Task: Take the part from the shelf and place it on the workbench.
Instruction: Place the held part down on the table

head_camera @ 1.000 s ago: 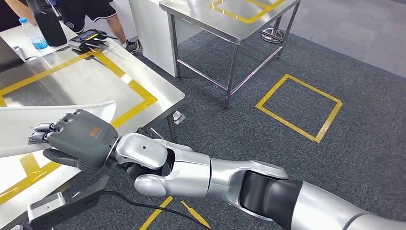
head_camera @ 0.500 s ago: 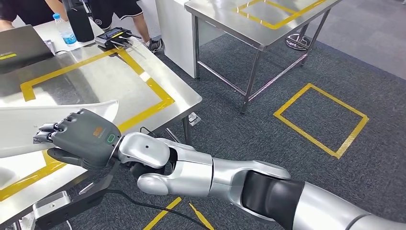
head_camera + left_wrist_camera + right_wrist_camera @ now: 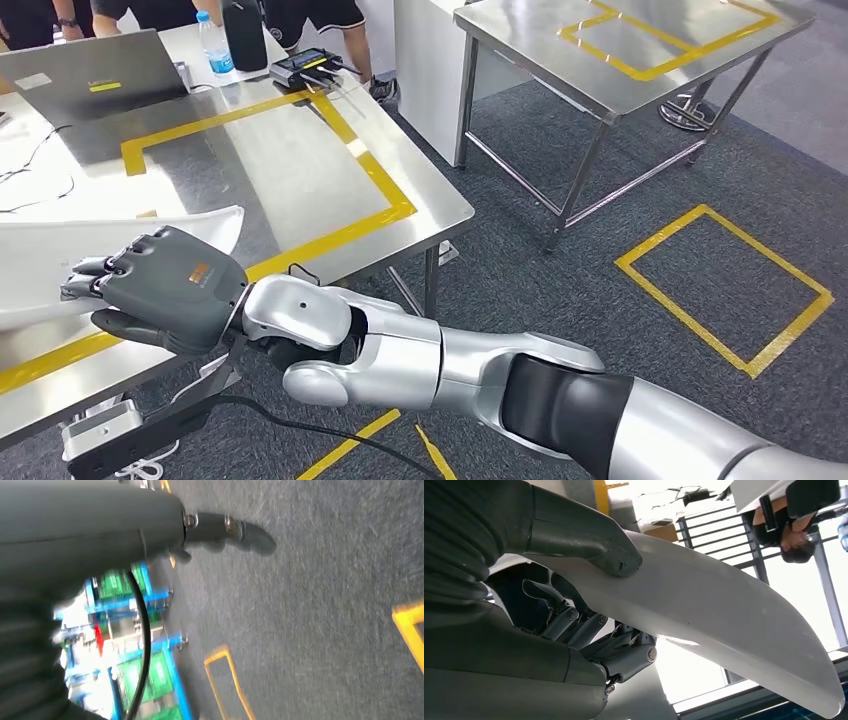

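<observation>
Since the earlier frames the whole scene has slid rightward in the head view, so the camera has turned; the laptop (image 3: 95,70) has come into sight, while the arm and its load sit at the same spot in the picture.

Largest is the surface (image 3: 300,190), a steel bench marked with a yellow tape rectangle, likely the drop zone for the task. A second bench (image 3: 620,50) stands well apart across the carpet.

Next comes the part (image 3: 60,265), a long white curved panel, carried above the near edge of the surface and not yet set down. It looks held roughly level, probably to keep so long a piece from swinging during the turn.

Right hand (image 3: 160,290) grips the part partway along its length; in the right wrist view the thumb (image 3: 589,545) presses one face and the fingers (image 3: 589,627) curl under the other, a clamp across the thin section that suits a flat, slippery shell.

Left hand (image 3: 220,530) hangs over the floor; whether its fingers are spread or curled I cannot tell.

A bottle (image 3: 210,45) stands by the laptop.
</observation>
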You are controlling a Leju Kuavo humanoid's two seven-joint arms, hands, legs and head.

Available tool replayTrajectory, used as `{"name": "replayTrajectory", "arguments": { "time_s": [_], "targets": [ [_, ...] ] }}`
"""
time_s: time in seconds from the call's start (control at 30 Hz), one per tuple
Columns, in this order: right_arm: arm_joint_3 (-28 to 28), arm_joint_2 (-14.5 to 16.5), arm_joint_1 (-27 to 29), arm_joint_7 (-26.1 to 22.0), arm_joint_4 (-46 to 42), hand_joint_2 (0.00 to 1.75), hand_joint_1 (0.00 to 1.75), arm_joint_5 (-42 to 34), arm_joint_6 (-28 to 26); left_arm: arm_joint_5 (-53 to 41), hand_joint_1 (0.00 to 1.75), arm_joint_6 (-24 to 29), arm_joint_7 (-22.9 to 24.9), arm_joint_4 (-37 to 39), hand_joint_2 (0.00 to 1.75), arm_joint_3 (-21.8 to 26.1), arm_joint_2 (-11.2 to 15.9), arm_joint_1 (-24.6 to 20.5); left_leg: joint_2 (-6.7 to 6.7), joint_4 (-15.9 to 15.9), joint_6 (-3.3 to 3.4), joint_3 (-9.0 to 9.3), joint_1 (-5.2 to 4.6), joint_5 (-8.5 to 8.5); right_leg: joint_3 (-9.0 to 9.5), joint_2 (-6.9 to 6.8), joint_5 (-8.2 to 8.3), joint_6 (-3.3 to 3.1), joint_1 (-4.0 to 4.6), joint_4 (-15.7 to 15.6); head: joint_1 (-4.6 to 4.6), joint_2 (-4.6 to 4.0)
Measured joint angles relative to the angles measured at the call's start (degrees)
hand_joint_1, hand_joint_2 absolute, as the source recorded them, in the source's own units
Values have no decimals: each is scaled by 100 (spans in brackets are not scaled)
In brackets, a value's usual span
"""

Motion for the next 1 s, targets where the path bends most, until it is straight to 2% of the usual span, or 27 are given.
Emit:
{"name": "replayTrajectory", "arguments": {
  "time_s": [0.03,0.07,0.1,0.17,0.2,0.23,0.27,0.3,0.37,0.4,0.43,0.47,0.57,0.77,1.0],
  "targets": [
    [0,0,-2,-2,-1,175,175,-2,0,-3,0,0,1,1,175,0,-1,4,-74,1,39,-5,5,1,14,-35,-18,29,-7,-1,7,0],
    [0,0,-6,-3,-2,175,175,-4,0,-6,0,0,1,2,175,0,-1,8,-139,-3,72,-4,14,5,11,19,-61,63,-22,38,7,0],
    [0,-1,-11,-3,-2,175,175,-8,-1,-8,0,0,2,2,175,0,-2,6,-209,-8,109,-2,23,9,-37,145,-153,98,-42,169,14,0],
    [0,-14,-14,-4,1,175,175,-15,-1,-12,0,0,3,1,175,0,-2,-12,-341,-13,161,-3,34,14,-333,481,-477,143,-64,801,35,0],
    [0,-25,-7,-3,4,175,175,-19,-1,-13,0,0,7,0,175,0,-2,-21,-416,-13,176,-6,31,15,-547,572,-645,147,-65,1219,44,0],
    [0,-38,5,-3,9,175,175,-22,-1,-13,0,0,11,0,175,0,-1,-25,-496,-12,183,-8,26,15,-735,607,-743,144,-64,1558,47,0],
    [0,-50,15,-3,15,175,175,-28,0,-13,0,0,15,0,175,0,-1,-24,-581,-11,185,-8,21,15,-843,619,-733,133,-63,1714,48,0],
    [0,-58,20,-4,19,175,175,-34,-1,-13,0,0,21,0,175,0,0,-22,-666,-9,183,-5,18,15,-838,633,-607,114,-62,1633,47,0],
    [0,-69,13,-9,24,175,175,-44,-15,-13,0,0,30,0,175,0,-1,-21,-797,-4,176,2,18,16,-544,696,-158,46,-56,903,54,0],
    [0,-70,5,-7,25,175,175,-49,-31,-13,0,0,34,0,175,0,-4,-20,-849,5,159,1,10,13,-376,736,6,13,-48,502,56,0],
    [-1,-70,-5,13,26,175,175,-54,-50,-13,0,0,42,0,175,0,-6,-17,-883,7,135,-5,7,13,-257,765,102,-9,-39,214,61,0],
    [-2,-68,-15,60,31,175,175,-57,-68,-13,0,0,51,0,175,1,-5,-8,-911,14,113,-14,1,3,-204,783,127,-9,-35,66,62,0],
    [-13,-62,-62,281,125,175,175,-64,-95,-21,0,0,94,1,175,4,-2,13,-898,3,115,-11,0,-14,-194,797,132,28,-30,19,61,0],
    [-183,12,-321,459,844,175,175,-98,-167,-103,0,0,183,0,175,7,0,-24,-869,-75,44,25,5,41,-194,834,158,-23,-25,27,61,0],
    [-512,128,-739,551,1939,175,175,-65,-290,-196,0,0,195,0,175,7,-5,-87,-860,-85,16,25,5,54,-200,842,163,-38,-25,30,63,0]
  ]
}}
